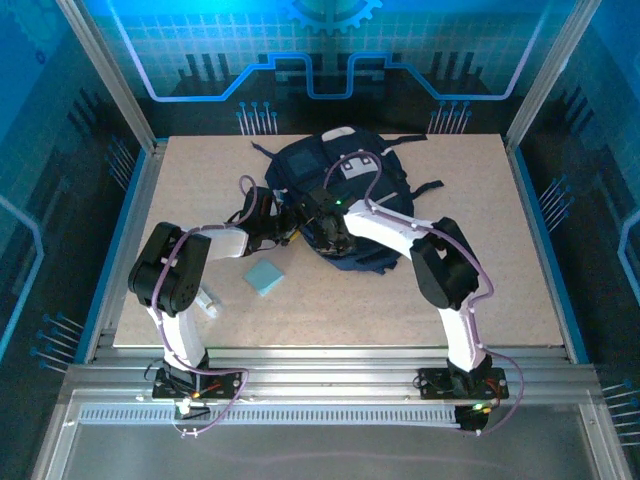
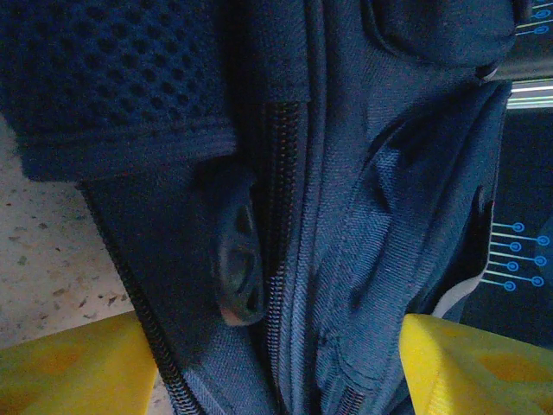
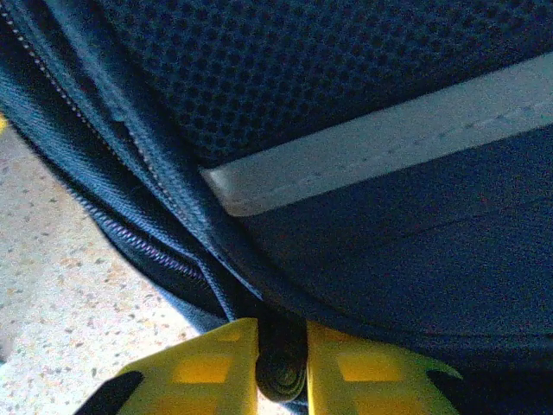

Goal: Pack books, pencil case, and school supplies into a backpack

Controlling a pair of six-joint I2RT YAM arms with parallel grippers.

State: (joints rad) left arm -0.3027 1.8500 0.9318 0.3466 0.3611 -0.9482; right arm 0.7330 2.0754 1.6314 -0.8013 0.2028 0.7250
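Right fingers (image 3: 207, 367) pinch the backpack (image 3: 363, 95) by its zipper pull (image 3: 281, 376).

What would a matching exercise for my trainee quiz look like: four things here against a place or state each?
1 backpack
2 light-blue pad
3 left claw
4 right claw

A closed on a dark pull tab
B open, astride navy cloth
C flat on the table
D navy with grey trim, the largest thing

Pairs: 1-D, 2-C, 3-B, 4-A
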